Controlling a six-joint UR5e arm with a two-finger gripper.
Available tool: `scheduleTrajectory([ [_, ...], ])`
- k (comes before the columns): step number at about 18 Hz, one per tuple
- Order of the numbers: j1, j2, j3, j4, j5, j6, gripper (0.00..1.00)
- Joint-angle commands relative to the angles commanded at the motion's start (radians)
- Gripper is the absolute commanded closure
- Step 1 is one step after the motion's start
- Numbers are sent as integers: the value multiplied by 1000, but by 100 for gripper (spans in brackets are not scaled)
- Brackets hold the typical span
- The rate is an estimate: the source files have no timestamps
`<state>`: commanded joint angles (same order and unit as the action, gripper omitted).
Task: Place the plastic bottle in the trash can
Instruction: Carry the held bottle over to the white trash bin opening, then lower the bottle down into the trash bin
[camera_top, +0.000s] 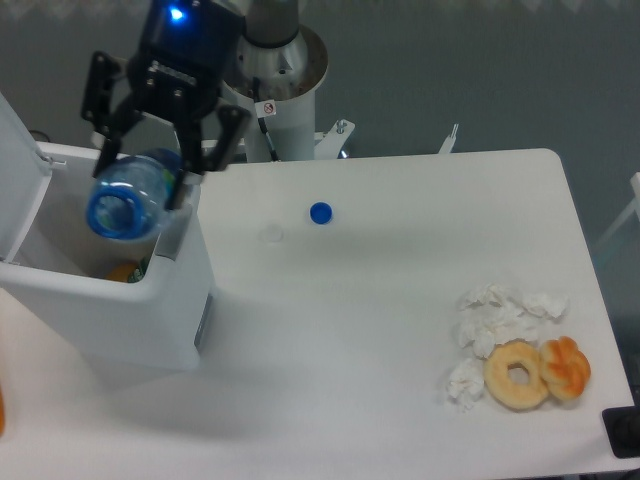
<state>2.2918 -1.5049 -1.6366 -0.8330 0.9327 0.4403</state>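
Observation:
The plastic bottle is transparent, blue-tinted and has no cap; its open mouth faces the camera. My gripper is shut on it, one finger on each side, and holds it on its side over the open trash can. The trash can is a large white bin at the table's left. Its lid stands raised at the far left. The bottle hangs just above the bin's right rim and inner space. Something orange lies inside the bin.
A small round blue cap and a faint clear ring lie on the table right of the bin. Crumpled white tissues, a donut and a pastry lie at the front right. The robot base stands behind the table.

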Motion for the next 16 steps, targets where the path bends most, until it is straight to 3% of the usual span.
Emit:
scheduleTrajectory([
  [4,-26,3,-19,0,-12,-5,28],
  [13,-37,-60,-22,5,-31,5,28],
  [16,-63,-99,-23,57,-34,6,28],
])
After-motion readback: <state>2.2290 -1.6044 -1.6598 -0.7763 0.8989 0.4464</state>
